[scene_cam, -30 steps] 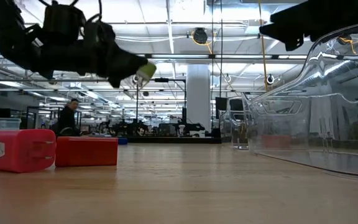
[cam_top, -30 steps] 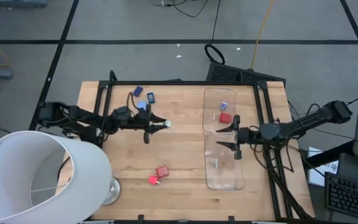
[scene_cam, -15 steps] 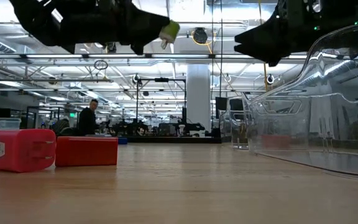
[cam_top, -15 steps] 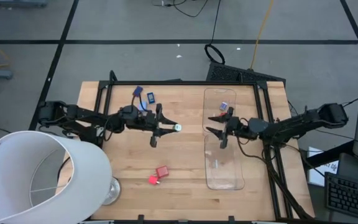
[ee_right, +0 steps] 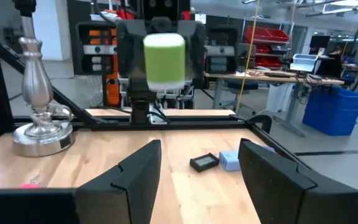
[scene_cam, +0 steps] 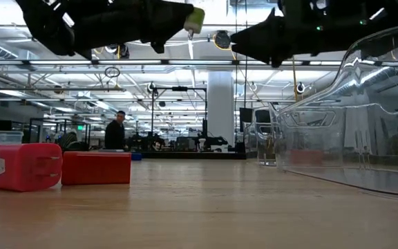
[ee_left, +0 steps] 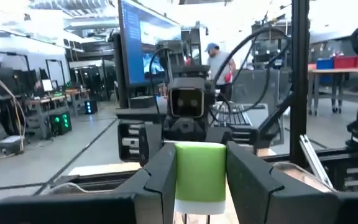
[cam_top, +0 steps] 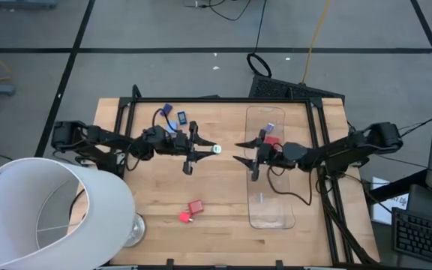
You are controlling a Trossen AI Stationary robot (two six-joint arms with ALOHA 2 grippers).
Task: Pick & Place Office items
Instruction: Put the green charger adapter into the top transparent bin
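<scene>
A: Entry, handover stage. The green piece (cam_top: 217,148) is clamped between the left fingers (ee_left: 166,171), held well above the counter (cam_top: 216,195) near its middle. About half of the piece protrudes past the fingertips.

B: Noted. And the right gripper (cam_top: 243,151)?

A: Its fingers (ee_right: 138,168) are held apart, with nothing between them. They are pointed straight at the left gripper (cam_top: 201,148), tip to tip, with a gap left between the two.

B: So which way does the piece lie from the open fingers?

A: Ahead, to the left of their centre line. In the right wrist view the green piece is seen left of the centre of the gap between the two dark fingers, above the left-hand fingertip. Its long axis is judged to stand upright, across the line joining the two grippers, so its side is presented towards the right fingers.

B: Which arm is nearer?

A: The left, since the piece is already gripped there. The right fingers are near but apart from it.

B: Judgement on the coming move?

A: A straight advance of the right fingers along that line is called for, perhaps slightly raised, until the piece sits between them. The clear tray (cam_top: 270,214) lies behind the right fingers, so the carry back is short.
</scene>
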